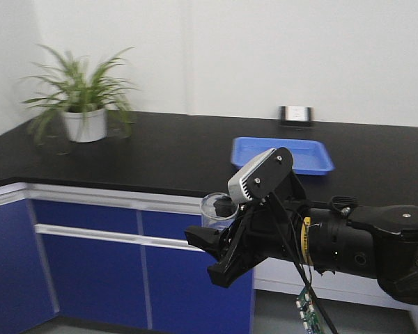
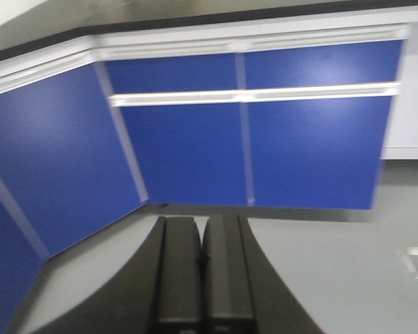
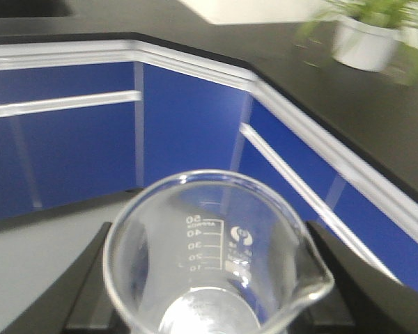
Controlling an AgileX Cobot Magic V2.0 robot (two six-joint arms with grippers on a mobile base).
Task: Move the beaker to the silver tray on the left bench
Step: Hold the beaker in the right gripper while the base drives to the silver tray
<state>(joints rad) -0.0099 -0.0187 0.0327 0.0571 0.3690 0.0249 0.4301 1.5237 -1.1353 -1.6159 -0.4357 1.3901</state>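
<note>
Black matte worktop of the desk (image 1: 160, 149) wraps the corner above blue cabinet fronts (image 1: 90, 264), with a potted green plant (image 1: 83, 104) at upper left and a bright blue plastic tray (image 1: 282, 154) right of centre. Your right tool (image 1: 219, 243) is clamped on the small clear glass beaker (image 3: 209, 257), held upright in mid-air before the cabinets. Your left tool (image 2: 202, 275) is closed on nothing. Pickup looks done. The silver tray shows in no view, so you still have to carry the beaker over and set it down.
</note>
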